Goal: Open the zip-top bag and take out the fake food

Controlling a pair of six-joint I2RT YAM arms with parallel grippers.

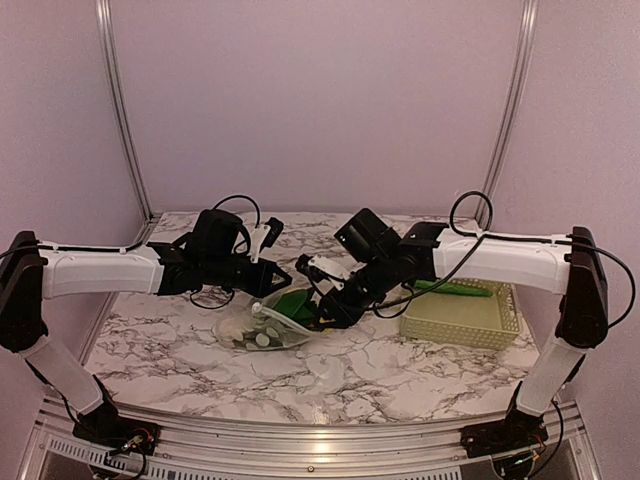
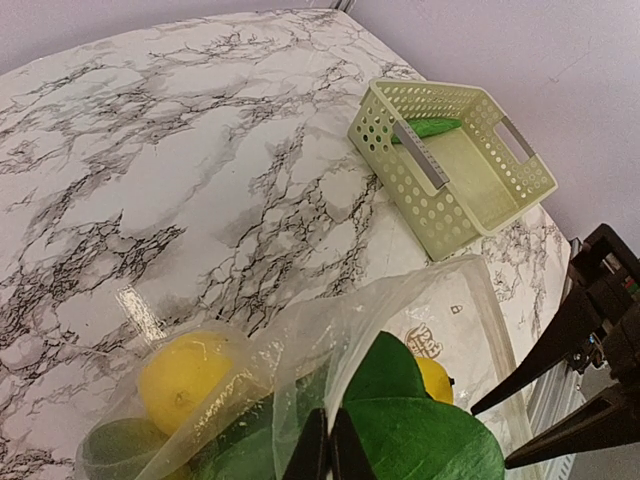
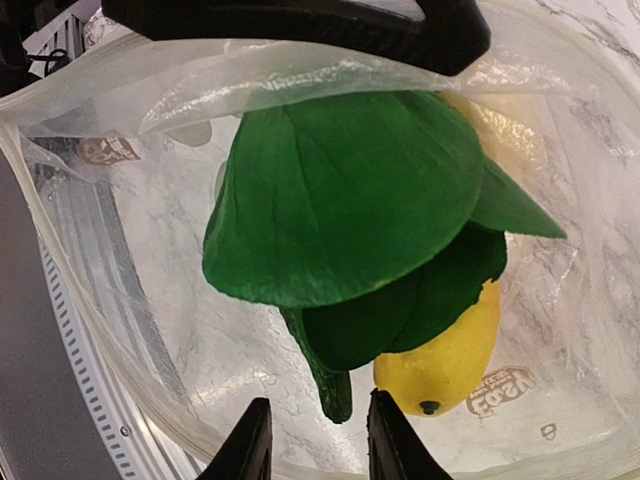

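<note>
Holding the clear floppy plastic zip-top bag (image 1: 250,330) by its upper lip, the left gripper (image 2: 325,450) is pinched fully closed on the film. The bag lies near the pale yellow-green lattice basket (image 2: 400,180), mouth gaping toward it. The right gripper (image 3: 320,440) sits inside, jaws partly apart astride the stalk of the green leafy fake food (image 3: 340,200), clamping nothing. Judged step is removal: next, close on the stalk and draw it out basketward.
</note>
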